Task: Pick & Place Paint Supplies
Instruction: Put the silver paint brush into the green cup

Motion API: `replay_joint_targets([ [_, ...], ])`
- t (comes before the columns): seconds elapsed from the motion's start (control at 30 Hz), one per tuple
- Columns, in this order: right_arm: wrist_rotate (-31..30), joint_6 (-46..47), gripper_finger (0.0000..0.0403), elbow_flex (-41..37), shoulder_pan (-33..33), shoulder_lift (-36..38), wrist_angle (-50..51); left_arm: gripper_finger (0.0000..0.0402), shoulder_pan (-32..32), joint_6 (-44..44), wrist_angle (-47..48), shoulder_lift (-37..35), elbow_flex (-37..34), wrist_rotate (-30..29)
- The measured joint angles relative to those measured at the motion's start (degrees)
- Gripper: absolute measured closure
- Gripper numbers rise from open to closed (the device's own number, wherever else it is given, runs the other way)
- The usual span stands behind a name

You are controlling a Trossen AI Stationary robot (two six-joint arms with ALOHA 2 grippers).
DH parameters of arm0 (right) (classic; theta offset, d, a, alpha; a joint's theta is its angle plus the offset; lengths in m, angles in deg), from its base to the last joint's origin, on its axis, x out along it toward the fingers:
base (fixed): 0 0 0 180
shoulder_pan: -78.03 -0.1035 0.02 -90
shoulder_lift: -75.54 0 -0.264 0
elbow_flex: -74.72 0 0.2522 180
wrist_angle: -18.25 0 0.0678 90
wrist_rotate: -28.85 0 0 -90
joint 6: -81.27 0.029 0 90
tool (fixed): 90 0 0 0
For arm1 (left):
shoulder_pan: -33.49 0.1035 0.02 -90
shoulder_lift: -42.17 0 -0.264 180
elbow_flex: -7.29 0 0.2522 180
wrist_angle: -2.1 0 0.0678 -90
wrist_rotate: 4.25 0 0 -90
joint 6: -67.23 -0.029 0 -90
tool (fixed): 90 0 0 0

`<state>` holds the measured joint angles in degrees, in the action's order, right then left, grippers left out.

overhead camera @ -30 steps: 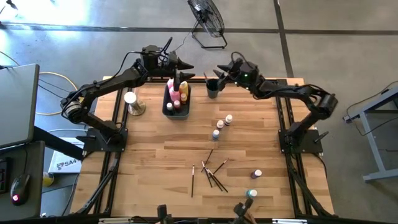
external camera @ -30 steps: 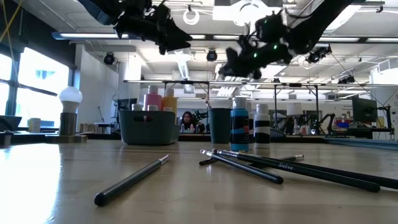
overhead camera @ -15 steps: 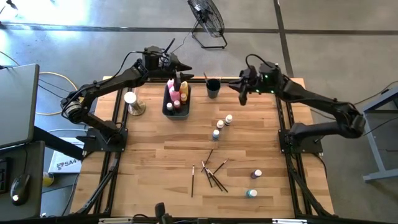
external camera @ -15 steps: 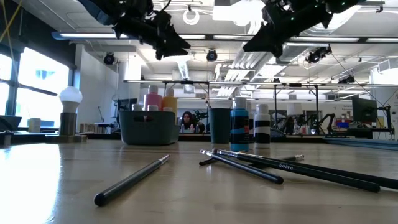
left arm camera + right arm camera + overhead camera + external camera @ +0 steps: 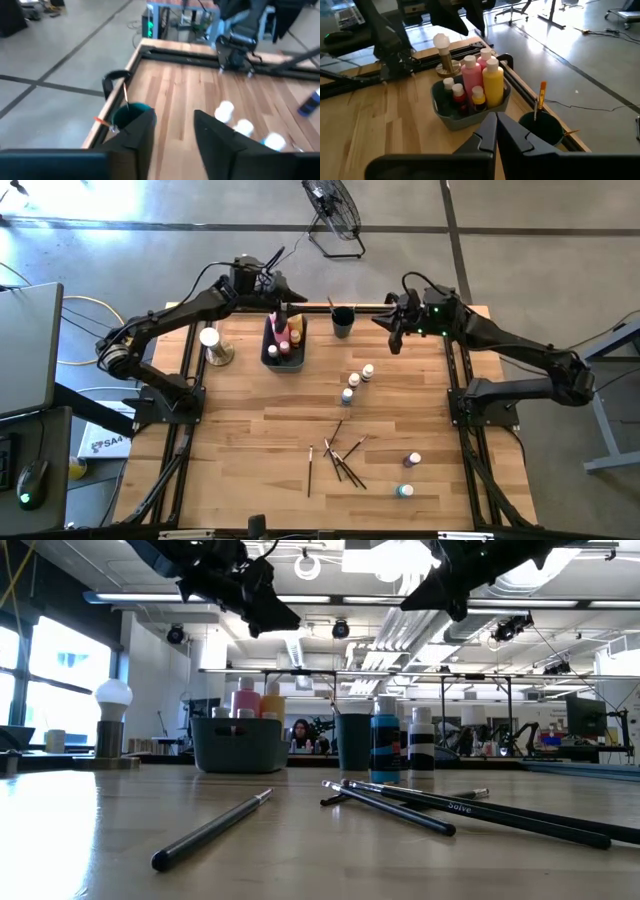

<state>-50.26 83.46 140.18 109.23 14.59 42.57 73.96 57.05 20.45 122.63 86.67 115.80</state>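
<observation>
A dark bin point(image 5: 283, 345) near the table's far edge holds a pink squeeze bottle point(image 5: 472, 75), a yellow one point(image 5: 493, 82) and small white-capped paint bottles point(image 5: 455, 92). Beside it stands a dark cup point(image 5: 342, 321) with a paintbrush point(image 5: 540, 100) upright in it. More small bottles point(image 5: 357, 381) stand mid-table and others point(image 5: 408, 475) near the front right. Several paintbrushes point(image 5: 338, 457) lie loose on the wood. My left gripper point(image 5: 287, 287) hangs open above the bin's far end. My right gripper point(image 5: 392, 332) hovers shut to the right of the cup, holding nothing.
A white knob on a round tan base point(image 5: 212, 346) stands left of the bin. Black frame rails point(image 5: 455, 370) run along the table's sides. Bare wood point(image 5: 250, 430) lies between the bin and the loose brushes.
My right gripper has drawn back from above the cup toward the table's right edge, rising, and its fingers have shut with nothing between them. The cup, the bin and the loose supplies have stayed where they were.
</observation>
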Motion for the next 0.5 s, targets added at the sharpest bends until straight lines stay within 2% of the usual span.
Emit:
replay_joint_targets([
  [0.1,2.0,-0.8,0.0399,0.0,0.0,-0.2,1.3,0.0315,-0.4,-1.9,4.3,-1.8,0.0,0.4],
  [0.27,4.2,-2.0,0.0399,0.0,-1.5,-0.1,2.8,0.0391,-2.8,-5.8,7.3,-5.6,-2.3,-3.0],
  [0.37,3.0,-1.5,0.04,-0.1,-3.2,0.0,4.0,0.0392,-4.3,-6.9,1.9,-9.5,-7.4,-3.8],
  [0.5,2.5,-0.9,0.0399,-1.7,-6.1,0.1,2.9,0.0393,-4.1,-3.7,-6.0,-16.2,-17.1,-3.6],
])
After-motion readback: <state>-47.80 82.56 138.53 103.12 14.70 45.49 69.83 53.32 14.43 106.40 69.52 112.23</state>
